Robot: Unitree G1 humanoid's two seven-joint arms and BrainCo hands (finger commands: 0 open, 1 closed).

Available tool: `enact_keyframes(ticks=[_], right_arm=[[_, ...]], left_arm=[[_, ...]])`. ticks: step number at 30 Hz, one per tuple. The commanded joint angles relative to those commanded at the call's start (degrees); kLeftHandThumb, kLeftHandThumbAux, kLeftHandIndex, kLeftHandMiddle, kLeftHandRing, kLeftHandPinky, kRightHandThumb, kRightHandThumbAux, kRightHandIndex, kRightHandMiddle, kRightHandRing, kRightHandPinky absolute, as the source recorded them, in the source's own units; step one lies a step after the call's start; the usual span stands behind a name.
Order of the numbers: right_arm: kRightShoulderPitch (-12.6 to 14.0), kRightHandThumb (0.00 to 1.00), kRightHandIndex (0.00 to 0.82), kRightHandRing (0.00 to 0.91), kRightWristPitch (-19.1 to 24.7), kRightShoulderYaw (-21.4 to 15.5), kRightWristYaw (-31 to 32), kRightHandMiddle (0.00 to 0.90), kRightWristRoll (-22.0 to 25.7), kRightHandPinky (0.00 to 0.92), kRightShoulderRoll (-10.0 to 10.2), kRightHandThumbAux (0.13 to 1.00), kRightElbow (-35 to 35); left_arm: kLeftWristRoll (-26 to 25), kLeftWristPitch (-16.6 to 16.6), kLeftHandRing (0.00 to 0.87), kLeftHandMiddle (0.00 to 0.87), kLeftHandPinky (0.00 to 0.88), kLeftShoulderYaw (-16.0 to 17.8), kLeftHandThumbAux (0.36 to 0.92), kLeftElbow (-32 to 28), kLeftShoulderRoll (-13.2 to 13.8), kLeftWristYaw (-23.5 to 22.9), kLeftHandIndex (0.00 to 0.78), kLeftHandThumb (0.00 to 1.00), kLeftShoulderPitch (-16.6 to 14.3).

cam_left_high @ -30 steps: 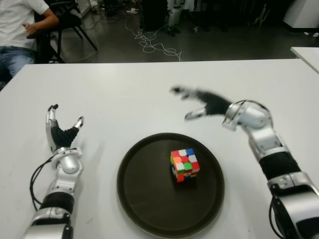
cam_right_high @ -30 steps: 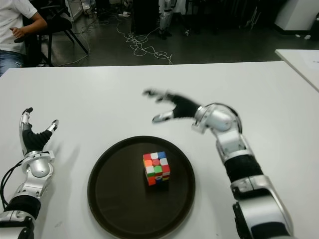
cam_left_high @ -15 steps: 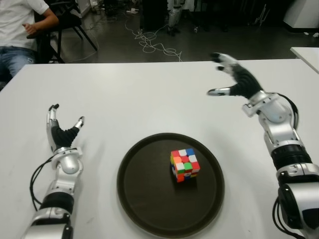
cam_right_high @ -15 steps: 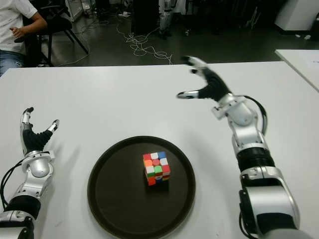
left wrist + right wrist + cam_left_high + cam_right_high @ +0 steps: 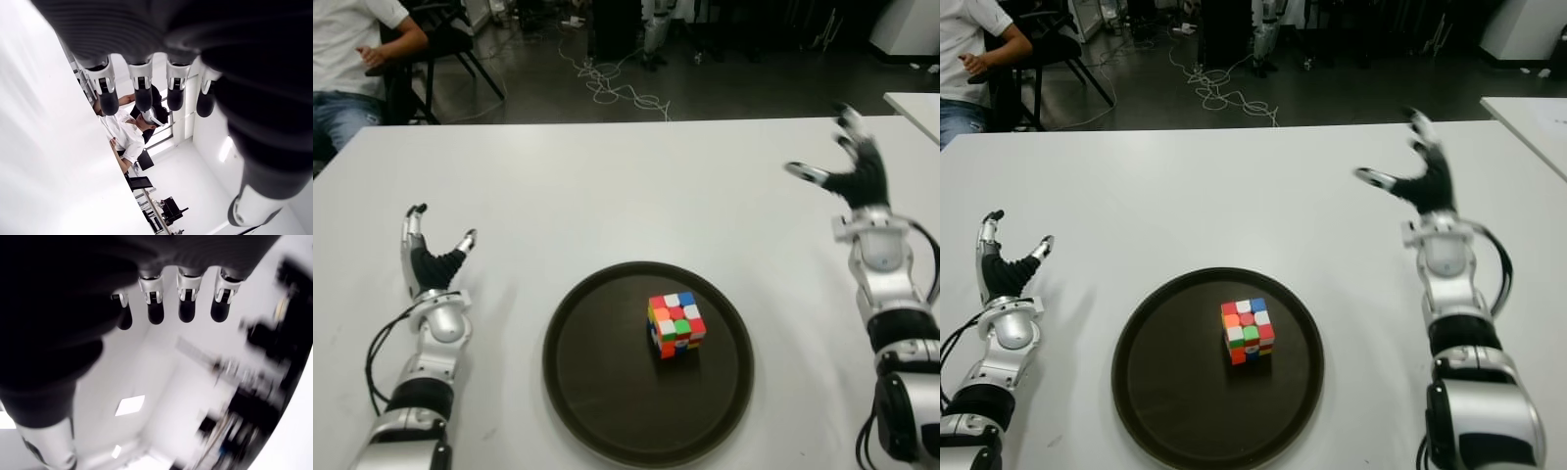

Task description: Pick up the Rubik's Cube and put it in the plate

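Hidden: person (image 5: 352, 59) at far left cut off by the frame edge.
Plate (image 5: 597, 392): dark, round, on white table (image 5: 607, 186); holds only the Rubik's Cube (image 5: 675, 325), near its middle.
Right hand (image 5: 850, 166): raised, fingers spread, empty, well right of plate.
Left hand (image 5: 429, 262): fingers spread, empty, left of plate.

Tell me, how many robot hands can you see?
2. The left hand shows over the white table, left of the dark plate holding the Rubik's Cube. The right hand is raised to the plate's right, farther back. Both are open and empty.
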Motion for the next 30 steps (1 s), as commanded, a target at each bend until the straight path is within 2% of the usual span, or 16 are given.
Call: enact_keyframes(ticks=[6,12,20,30], right_arm=[[0.9,0.000,0.030,0.018,2.0,1.0,-1.8,0.037,-0.4,0.016,1.9,0.797,-0.9],[1.7,0.000,0.022,0.013,4.1,0.9,-1.7,0.028,0.2,0.014,2.9,0.823,-1.2],[2.3,0.000,0.007,0.000,4.2,1.4,-2.5,0.006,-0.6,0.006,3.1,0.793,-0.5],[3.1,0.000,0.006,0.000,2.2,2.4,-6.4,0.001,-2.9,0.008,3.3,0.800,0.3]], left_arm=[[-0.2,-0.3,0.008,0.022,0.015,0.1,0.713,0.2,0.1,-0.2,0.024,0.000,-0.1],[-0.3,-1.1,0.012,0.027,0.024,0.0,0.668,0.9,0.2,-0.3,0.026,0.000,-0.2],[-0.5,-2.3,0.004,0.021,0.021,0.1,0.683,1.2,0.2,-0.5,0.026,0.000,-0.1],[-0.4,-2.9,0.022,0.036,0.033,0.0,0.658,1.4,0.3,-0.8,0.027,0.000,0.0]])
